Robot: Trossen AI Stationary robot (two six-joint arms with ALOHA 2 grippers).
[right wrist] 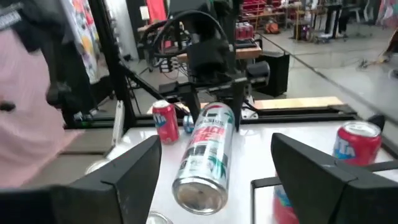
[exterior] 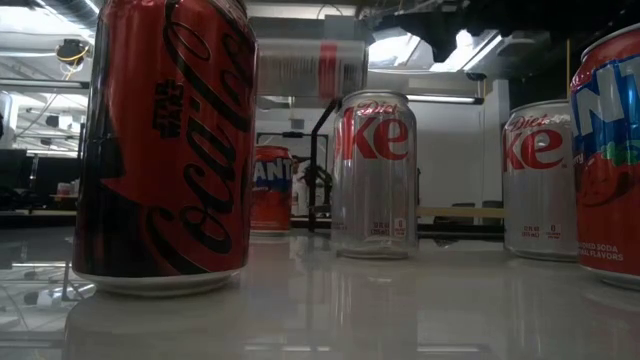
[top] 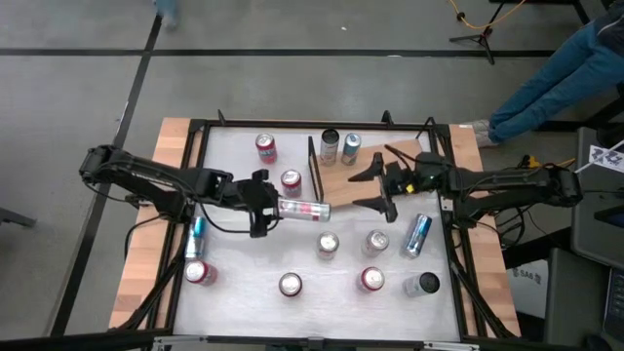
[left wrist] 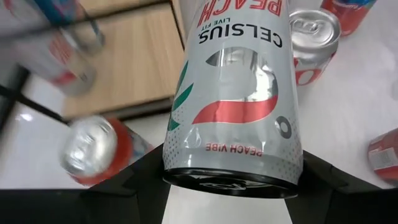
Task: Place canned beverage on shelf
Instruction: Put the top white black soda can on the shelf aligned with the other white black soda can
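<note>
left gripper (top: 261, 207) has the tall celsius can (top: 303, 208) clamped by its top, lying sideways in the air, base pointing at the shelf (top: 363, 175); so the pick is done, the placing isn't; two cans (top: 339, 147) already stand on the wooden board, just past the black frame (top: 314, 168); right gripper (top: 383, 187) hovers over the board with fingers spread wide, gripping nothing; what's left, i reckon: carry it across, tip it upright, set it down, let go.
</note>
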